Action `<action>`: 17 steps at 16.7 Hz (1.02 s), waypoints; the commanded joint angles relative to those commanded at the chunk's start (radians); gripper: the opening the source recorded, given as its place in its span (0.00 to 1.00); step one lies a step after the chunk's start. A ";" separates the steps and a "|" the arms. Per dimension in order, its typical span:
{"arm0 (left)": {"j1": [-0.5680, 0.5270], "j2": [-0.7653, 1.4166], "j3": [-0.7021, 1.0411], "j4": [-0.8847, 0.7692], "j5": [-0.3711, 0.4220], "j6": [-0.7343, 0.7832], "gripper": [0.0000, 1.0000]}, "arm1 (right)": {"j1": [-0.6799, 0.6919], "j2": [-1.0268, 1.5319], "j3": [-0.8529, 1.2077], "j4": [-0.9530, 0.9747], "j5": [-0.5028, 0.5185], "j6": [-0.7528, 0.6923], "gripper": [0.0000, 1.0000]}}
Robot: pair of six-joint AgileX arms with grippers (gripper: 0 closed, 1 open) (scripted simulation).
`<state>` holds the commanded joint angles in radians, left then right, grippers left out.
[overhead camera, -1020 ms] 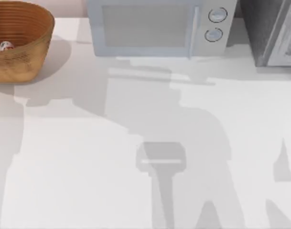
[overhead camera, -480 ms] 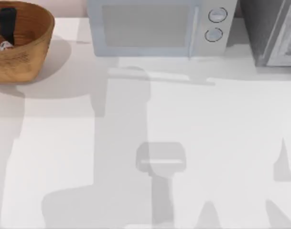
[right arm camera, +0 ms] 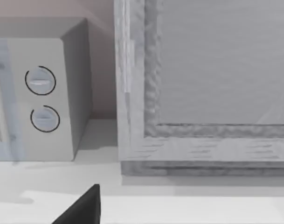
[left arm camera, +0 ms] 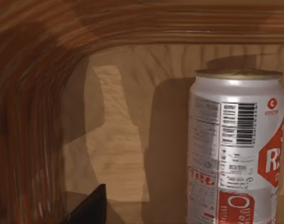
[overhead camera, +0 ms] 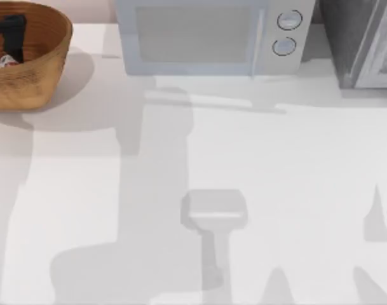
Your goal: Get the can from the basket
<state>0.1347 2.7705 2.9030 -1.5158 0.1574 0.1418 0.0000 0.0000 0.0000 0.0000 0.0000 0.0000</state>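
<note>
One can point(left arm camera: 237, 149) lies on its side on the floor of the basket point(overhead camera: 44, 70) at the table's far left. We have our left gripper point(overhead camera: 7, 35) down inside the basket just beside the can; we cannot tell how it is set. Our right arm faces the grey cabinet.

Orange-brown ribbed basket point(overhead camera: 47, 57); white-and-red can point(left arm camera: 235, 154)
</note>
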 joint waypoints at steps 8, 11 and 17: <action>-0.013 -0.034 -0.217 0.177 -0.001 -0.009 1.00 | 0.000 0.000 0.000 0.000 0.000 0.000 1.00; -0.019 -0.043 -0.308 0.259 -0.002 -0.014 1.00 | 0.000 0.000 0.000 0.000 0.000 0.000 1.00; -0.021 -0.046 -0.333 0.284 -0.003 -0.016 0.92 | 0.000 0.000 0.000 0.000 0.000 0.000 1.00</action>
<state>0.1140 2.7246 2.5696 -1.2314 0.1548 0.1254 0.0000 0.0000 0.0000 0.0000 0.0000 0.0000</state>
